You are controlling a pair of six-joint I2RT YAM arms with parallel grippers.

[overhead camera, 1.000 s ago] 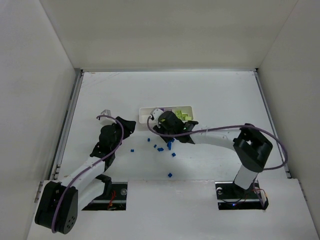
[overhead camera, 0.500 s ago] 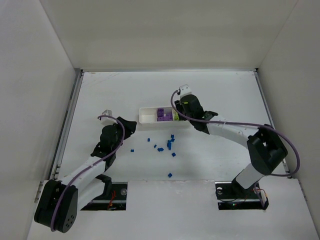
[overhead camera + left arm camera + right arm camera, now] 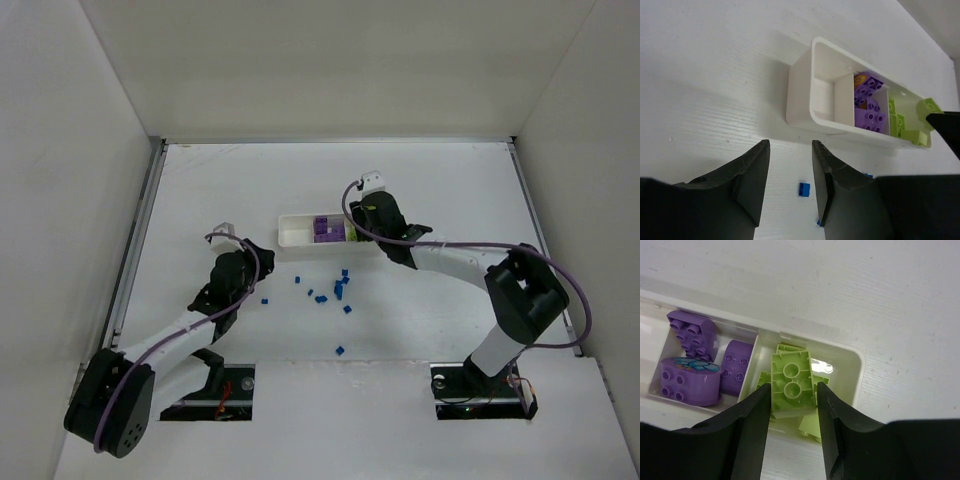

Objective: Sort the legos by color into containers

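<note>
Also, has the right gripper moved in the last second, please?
Yes. The right gripper has gone from over the blue pieces in front of the white tray to its right end, a lime-green brick between its fingers.

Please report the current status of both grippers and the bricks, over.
Left gripper open, empty. Right gripper opening around lime-green brick, over green end of tray. Blue pieces unsorted on table. Nothing blocks.

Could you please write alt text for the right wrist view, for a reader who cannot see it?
The right gripper holds a lime-green brick, underside up, between its dark fingers over the white tray's end compartment, where more green bricks lie. The neighbouring compartment holds purple blocks.
</note>
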